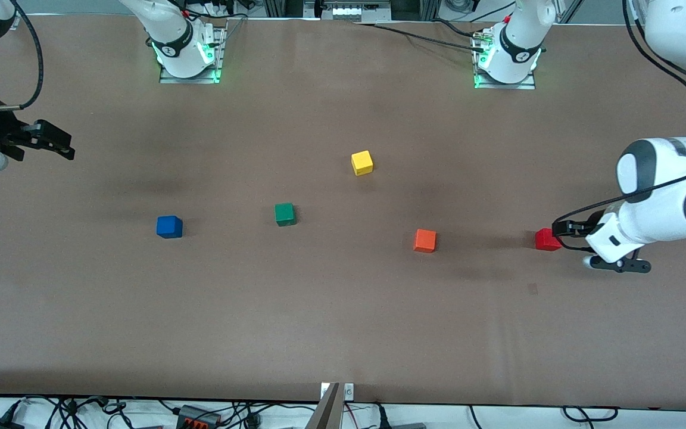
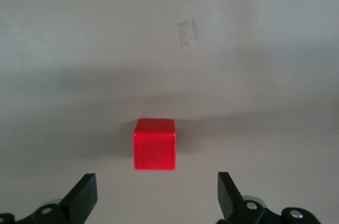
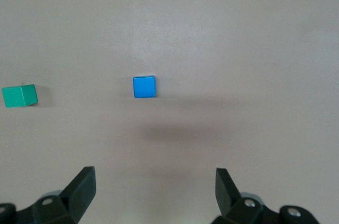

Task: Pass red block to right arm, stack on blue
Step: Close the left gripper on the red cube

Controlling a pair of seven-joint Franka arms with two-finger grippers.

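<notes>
While unheld, red block near left tool

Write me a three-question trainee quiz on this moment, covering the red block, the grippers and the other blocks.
1. True or false: the left gripper has closed on the red block.
2. Which block lies nearest the blue block? A) yellow block B) green block C) orange block
3. Fill in: the right gripper is open, with ____ between its fingers.

Key
1. False: it is open, and the red block sits on the table just ahead of its fingertips.
2. B.
3. Nothing; it waits at the right arm's end of the table.
</notes>
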